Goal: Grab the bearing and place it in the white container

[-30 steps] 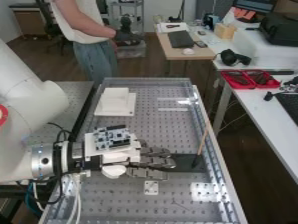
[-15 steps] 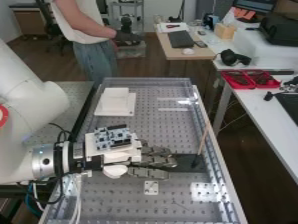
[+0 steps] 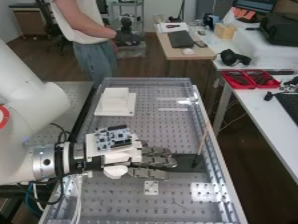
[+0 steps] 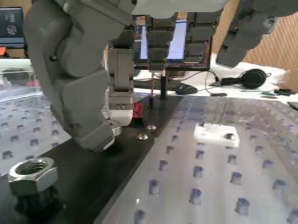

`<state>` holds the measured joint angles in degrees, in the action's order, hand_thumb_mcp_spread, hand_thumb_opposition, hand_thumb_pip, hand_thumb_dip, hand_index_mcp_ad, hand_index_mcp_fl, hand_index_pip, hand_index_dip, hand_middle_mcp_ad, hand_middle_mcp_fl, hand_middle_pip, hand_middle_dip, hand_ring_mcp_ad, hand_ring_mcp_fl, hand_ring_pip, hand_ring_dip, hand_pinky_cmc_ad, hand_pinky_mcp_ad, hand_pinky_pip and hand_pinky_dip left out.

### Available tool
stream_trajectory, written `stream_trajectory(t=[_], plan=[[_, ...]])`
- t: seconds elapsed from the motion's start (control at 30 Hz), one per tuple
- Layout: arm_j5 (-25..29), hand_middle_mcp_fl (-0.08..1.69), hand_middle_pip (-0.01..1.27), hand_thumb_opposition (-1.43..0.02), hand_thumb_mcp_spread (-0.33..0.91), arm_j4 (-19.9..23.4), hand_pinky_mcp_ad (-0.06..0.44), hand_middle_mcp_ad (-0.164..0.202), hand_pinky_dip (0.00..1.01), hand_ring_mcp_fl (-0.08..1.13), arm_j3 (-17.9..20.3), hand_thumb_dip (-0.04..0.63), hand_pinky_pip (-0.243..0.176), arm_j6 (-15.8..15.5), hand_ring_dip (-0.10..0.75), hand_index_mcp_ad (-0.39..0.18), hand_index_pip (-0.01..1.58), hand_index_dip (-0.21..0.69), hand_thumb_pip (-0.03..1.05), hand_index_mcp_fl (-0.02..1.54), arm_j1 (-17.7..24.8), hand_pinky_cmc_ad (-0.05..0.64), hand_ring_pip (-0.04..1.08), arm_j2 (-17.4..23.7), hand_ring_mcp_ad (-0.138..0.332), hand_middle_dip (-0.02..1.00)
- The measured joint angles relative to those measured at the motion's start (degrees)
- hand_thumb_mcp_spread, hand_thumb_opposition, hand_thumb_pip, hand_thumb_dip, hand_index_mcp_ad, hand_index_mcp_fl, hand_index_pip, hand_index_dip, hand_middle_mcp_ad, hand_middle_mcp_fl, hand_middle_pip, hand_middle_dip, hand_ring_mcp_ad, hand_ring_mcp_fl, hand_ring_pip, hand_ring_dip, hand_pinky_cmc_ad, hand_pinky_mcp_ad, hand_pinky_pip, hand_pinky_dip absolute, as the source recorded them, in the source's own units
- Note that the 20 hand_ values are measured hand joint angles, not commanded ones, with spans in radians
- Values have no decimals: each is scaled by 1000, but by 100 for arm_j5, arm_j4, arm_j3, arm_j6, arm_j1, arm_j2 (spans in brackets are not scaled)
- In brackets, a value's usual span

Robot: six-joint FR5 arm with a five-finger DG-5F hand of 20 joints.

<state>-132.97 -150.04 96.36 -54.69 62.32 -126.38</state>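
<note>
1. The hand [image 3: 149,173] was over the black plate [image 4: 100,175]; spread or pinching, I couldn't tell.
2. The round metal piece [image 4: 116,130] beside it, probably the bearing, needed an even rim grip, clear of the hex nut [image 4: 36,184].

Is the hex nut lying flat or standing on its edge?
Lying flat: the nut has its threaded hole facing up, side faces upright.

The holey bench [image 3: 120,200] holds a white container [image 3: 116,98], a long black strip [image 3: 186,162] and a little white block [image 3: 151,188].
</note>
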Motion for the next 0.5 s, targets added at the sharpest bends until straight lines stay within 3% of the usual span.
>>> stream_trajectory(t=[0.5], plan=[[14,87,152,-867,490,-5,232,24,176,3,-4,305,-89,-11,44,-152,1262,127,534,253,-10,316,94,-38,131,188]])
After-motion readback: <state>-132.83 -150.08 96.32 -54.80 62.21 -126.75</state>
